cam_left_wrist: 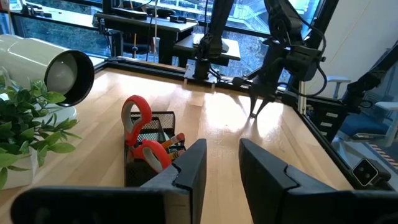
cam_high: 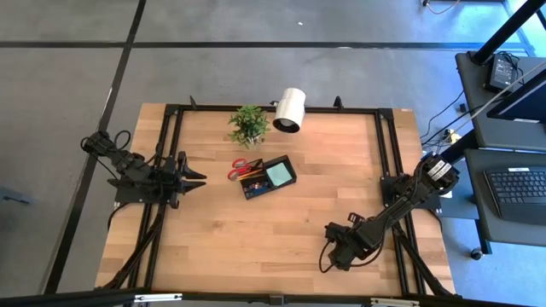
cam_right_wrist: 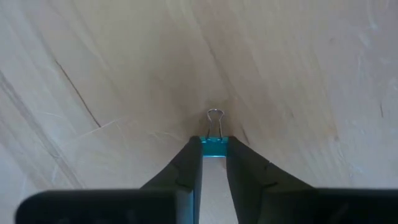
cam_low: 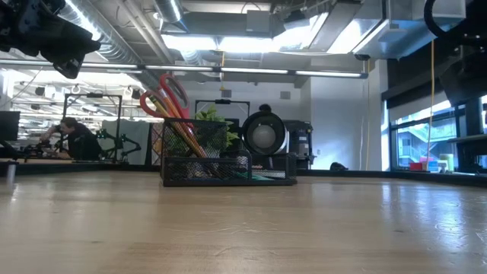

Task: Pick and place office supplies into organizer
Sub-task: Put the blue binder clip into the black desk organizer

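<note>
Red handles glow on the scissors (cam_high: 238, 168), poking from the black mesh organizer (cam_high: 271, 177) mid-tabletop, with a pale teal note pad (cam_high: 278, 175) inside. Green plant (cam_high: 248, 124) and white lamp (cam_high: 290, 109) sit at the far edge. The right gripper (cam_right_wrist: 213, 163), dark, pinches a teal clip (cam_right_wrist: 214, 146) with a silver wire loop over pale wood grain.

Two dark, jointed arms with looping black cables, each ending in a black two-fingered claw (cam_left_wrist: 216, 171).
</note>
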